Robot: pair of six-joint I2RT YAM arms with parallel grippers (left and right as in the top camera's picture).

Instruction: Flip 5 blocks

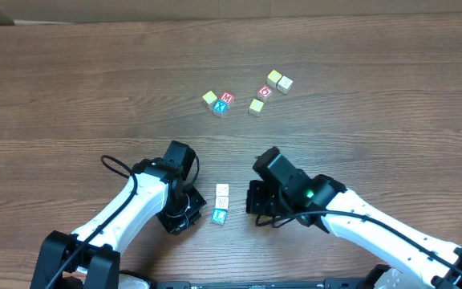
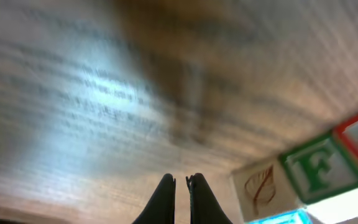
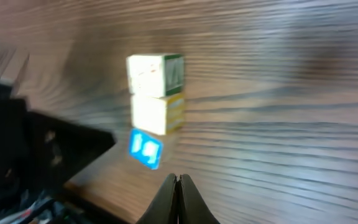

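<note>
Three blocks lie in a short row near the front between my arms: two cream-faced cubes (image 1: 222, 190) (image 1: 222, 202) and a blue-faced cube (image 1: 220, 215). The right wrist view shows them as a cream cube with a green side (image 3: 154, 74), a cream and yellow cube (image 3: 157, 113) and the blue cube (image 3: 145, 149). My left gripper (image 1: 184, 212) stands just left of the row, shut and empty (image 2: 181, 180), with a leaf-faced cube (image 2: 260, 190) to its right. My right gripper (image 1: 257, 210) stands to the right of the row, shut and empty (image 3: 176, 179).
Several more blocks lie scattered farther back on the wooden table (image 1: 70, 88): a red M cube (image 1: 226, 98), a yellow cube (image 1: 256, 106), a red O cube (image 1: 265, 91) and a cream pair (image 1: 279, 80). The left arm (image 3: 30, 155) fills the right wrist view's lower left.
</note>
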